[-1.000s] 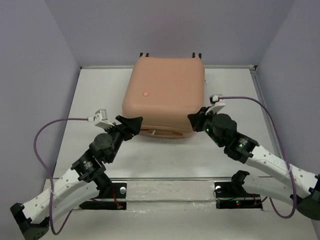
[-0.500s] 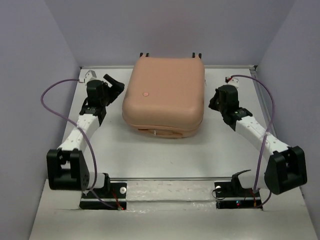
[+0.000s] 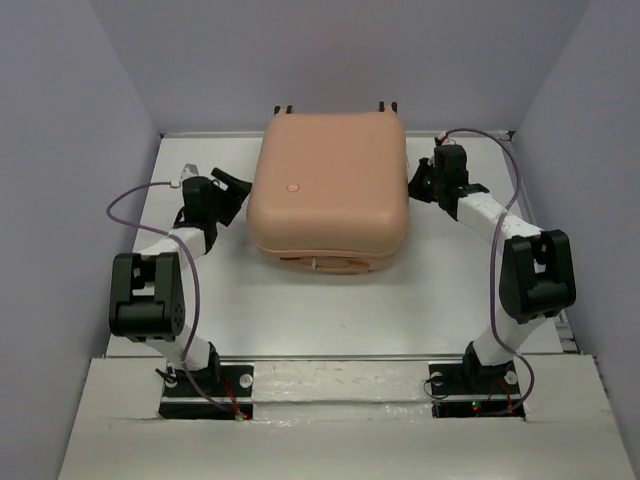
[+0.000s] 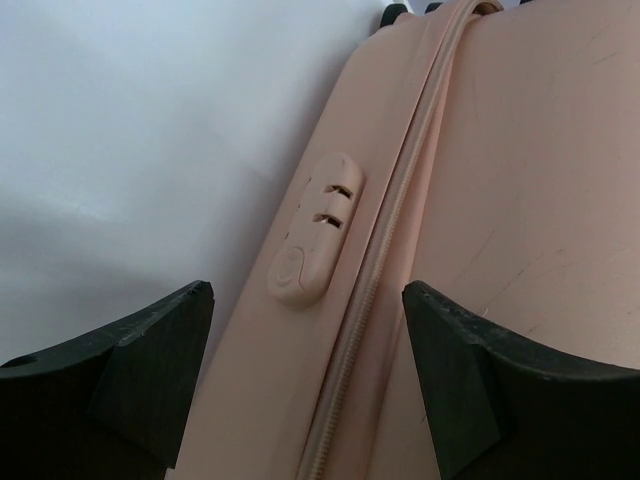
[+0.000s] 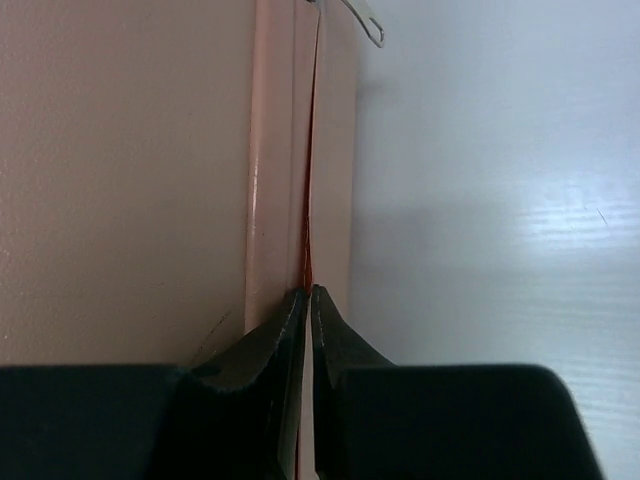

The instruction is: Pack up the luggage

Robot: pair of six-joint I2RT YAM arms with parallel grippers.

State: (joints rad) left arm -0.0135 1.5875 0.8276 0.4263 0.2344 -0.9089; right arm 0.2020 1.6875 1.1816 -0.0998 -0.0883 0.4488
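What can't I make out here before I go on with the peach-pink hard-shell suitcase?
Contents of the peach-pink suitcase: closed shell hides them, every view.
Whether the right gripper pinches the zipper seam: right wrist, its fingers cover the contact; top view, too small.
Metal zipper pull: right wrist, cut by the top edge.
Black wheels: top view, only tips show past the far edge.

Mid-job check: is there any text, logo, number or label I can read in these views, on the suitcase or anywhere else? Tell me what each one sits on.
No readable text in any view.
The round badge on top of the luggage: too small to read.
The embossed mark on the side bumper of the luggage: a faint round shape, no legible letters.
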